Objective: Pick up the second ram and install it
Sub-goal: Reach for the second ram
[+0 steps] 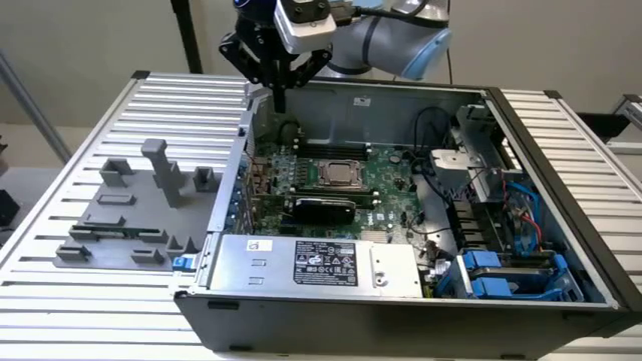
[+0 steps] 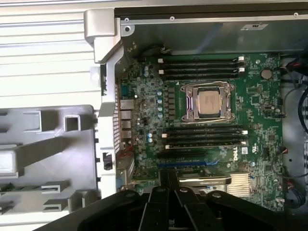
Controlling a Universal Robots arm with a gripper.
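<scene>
clenched tight on nothing at the gripper, poised tip-down over the back edge of the open computer case, above the motherboard and its long black memory slots. well apart from the second ram, lying low as a dark green strip in the grey fixture on the slatted table, outside the case at the exterior view's left. judged as the reach toward pickup, with nothing grasped yet. best done by clearing the case wall fully before crossing, steering wide of the tall grey post near the strip, spreading wide before descent, squaring up to the long edges, and closing near the middle of the stick, off the chips, to keep it level and unbent.
</scene>
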